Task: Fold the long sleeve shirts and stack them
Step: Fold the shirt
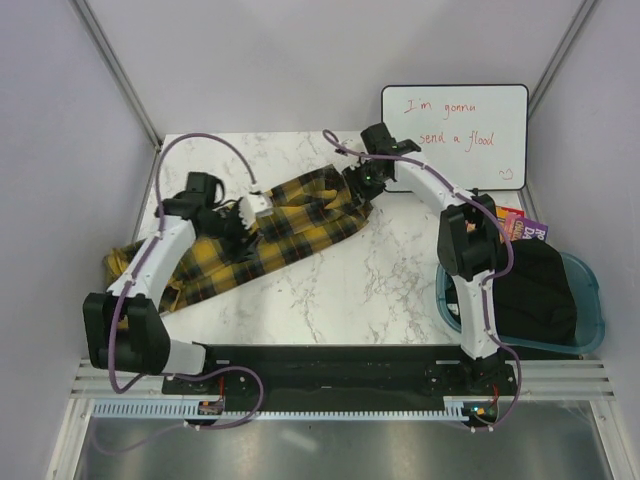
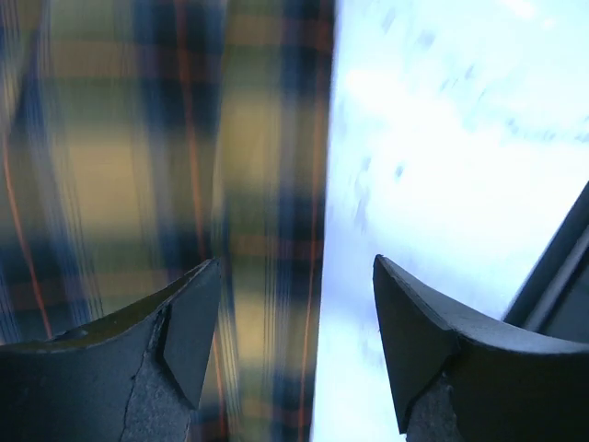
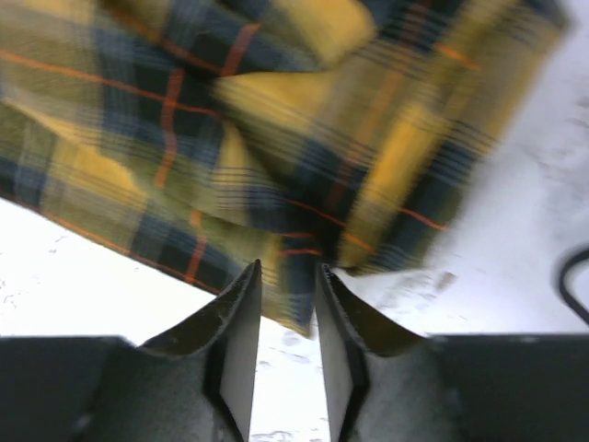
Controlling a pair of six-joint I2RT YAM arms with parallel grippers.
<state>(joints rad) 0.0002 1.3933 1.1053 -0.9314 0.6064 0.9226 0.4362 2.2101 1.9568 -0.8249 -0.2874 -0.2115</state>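
One yellow-and-black plaid long sleeve shirt (image 1: 300, 222) lies stretched out diagonally across the marble table (image 1: 400, 285), bunched at its lower left end. My left gripper (image 1: 241, 222) hovers over the shirt's middle. In the left wrist view it (image 2: 294, 276) is open and empty, straddling the shirt's edge (image 2: 138, 166) and bare table. My right gripper (image 1: 363, 182) is at the shirt's upper right end. In the right wrist view it (image 3: 288, 272) has its fingers close together, closing on a hanging corner of the shirt (image 3: 276, 138).
A whiteboard (image 1: 455, 135) with red writing leans at the back right. A blue tub (image 1: 592, 322) holding dark cloth (image 1: 535, 290) stands at the table's right edge, with a colourful packet (image 1: 520, 222) behind it. Grey walls enclose the table.
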